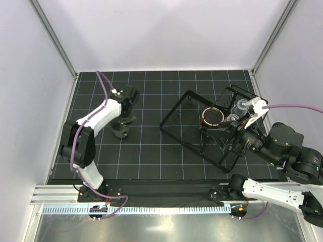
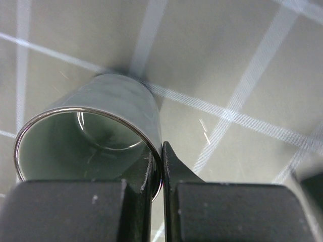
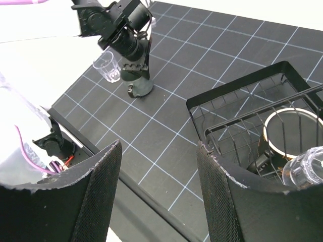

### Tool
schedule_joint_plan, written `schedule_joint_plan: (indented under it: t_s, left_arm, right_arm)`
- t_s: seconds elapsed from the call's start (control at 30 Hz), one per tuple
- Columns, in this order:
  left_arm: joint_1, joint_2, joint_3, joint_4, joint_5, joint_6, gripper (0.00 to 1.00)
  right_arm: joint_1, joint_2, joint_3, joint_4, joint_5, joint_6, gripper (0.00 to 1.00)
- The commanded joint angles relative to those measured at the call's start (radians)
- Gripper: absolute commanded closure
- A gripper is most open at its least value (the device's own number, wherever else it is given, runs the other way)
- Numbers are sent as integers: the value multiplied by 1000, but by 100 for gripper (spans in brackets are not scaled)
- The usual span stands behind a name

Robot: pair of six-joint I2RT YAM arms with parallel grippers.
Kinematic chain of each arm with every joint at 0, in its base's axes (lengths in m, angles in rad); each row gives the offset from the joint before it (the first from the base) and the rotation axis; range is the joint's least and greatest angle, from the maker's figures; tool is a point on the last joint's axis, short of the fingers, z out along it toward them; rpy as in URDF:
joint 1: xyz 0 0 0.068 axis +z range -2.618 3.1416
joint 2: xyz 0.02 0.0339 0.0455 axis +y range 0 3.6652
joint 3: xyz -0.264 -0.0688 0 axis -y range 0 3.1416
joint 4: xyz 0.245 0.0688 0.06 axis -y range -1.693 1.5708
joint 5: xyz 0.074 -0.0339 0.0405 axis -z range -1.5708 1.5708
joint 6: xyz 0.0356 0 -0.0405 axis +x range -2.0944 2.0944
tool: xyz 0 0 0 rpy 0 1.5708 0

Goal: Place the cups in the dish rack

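Note:
My left gripper (image 2: 161, 162) is shut on the rim wall of a grey cup (image 2: 116, 101) with a shiny rim, one finger inside and one outside. The cup stands on the mat at the left (image 1: 121, 132). From the right wrist view a clear tumbler (image 3: 108, 68) stands beside the left gripper (image 3: 136, 75). The black wire dish rack (image 1: 174, 113) holds the mug (image 1: 213, 117) and two clear tumblers (image 1: 241, 107). My right gripper (image 3: 159, 166) is open and empty above the rack. The mug (image 3: 292, 132) and a tumbler (image 3: 309, 166) show in the rack (image 3: 237, 91).
The black gridded mat (image 1: 151, 156) ends at a metal rail (image 1: 151, 209) along the near edge. Grey walls close in the left, back and right sides. The right arm's body (image 1: 287, 151) hangs beside the rack's right end.

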State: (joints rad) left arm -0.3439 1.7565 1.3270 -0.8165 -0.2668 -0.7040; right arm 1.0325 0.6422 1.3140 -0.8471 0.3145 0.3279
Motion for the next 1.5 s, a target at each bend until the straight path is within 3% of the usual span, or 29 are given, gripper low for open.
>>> schedule_joint_plan:
  t_s: [0.0, 0.2, 0.33, 0.47, 0.67, 0.77, 0.8, 0.9, 0.97, 1.1, 1.2, 1.27, 1.47]
  left_arm:
    - [-163, -146, -34, -41, -34, -37, 100]
    - [-398, -270, -178, -38, -100, -213, 100]
    - [-487, -322, -264, -21, -120, -296, 100]
    - [-507, -339, -316, -13, -130, -327, 99]
    - [-515, -351, -382, 40, -107, -344, 82]
    - [-517, -370, -388, 40, -109, -350, 69]
    - [-518, -383, -391, 42, -118, -354, 57]
    - [-518, -446, -378, 30, -127, -353, 41]
    - [-520, -500, -359, -1, -127, -350, 35]
    - [-521, -621, -324, -70, -152, -356, 32]
    - [-521, -756, -311, -191, -294, -411, 33]
    - [-521, -836, -307, -264, -406, -436, 32]
    - [-521, -1098, -313, -335, -521, -494, 32]
  right_arm:
    - [6, 50, -2, 11, -24, -12, 38]
    - [6, 116, -21, 32, -72, -3, 37]
    - [6, 149, -44, 68, -103, 7, 38]
    - [5, 181, -44, 85, -132, 5, 37]
    - [6, 217, -44, 124, -150, 0, 37]
    - [6, 234, -35, 141, -157, -4, 38]
    - [5, 241, -24, 144, -158, -6, 37]
    - [6, 267, 4, 141, -146, -20, 37]
    - [6, 287, 20, 132, -98, -26, 37]
    - [5, 365, 82, 102, -11, -39, 38]
    - [6, 433, 129, 77, 23, -44, 37]
    - [6, 471, 157, 71, 11, -44, 38]
    - [23, 654, 223, 72, -57, -17, 37]
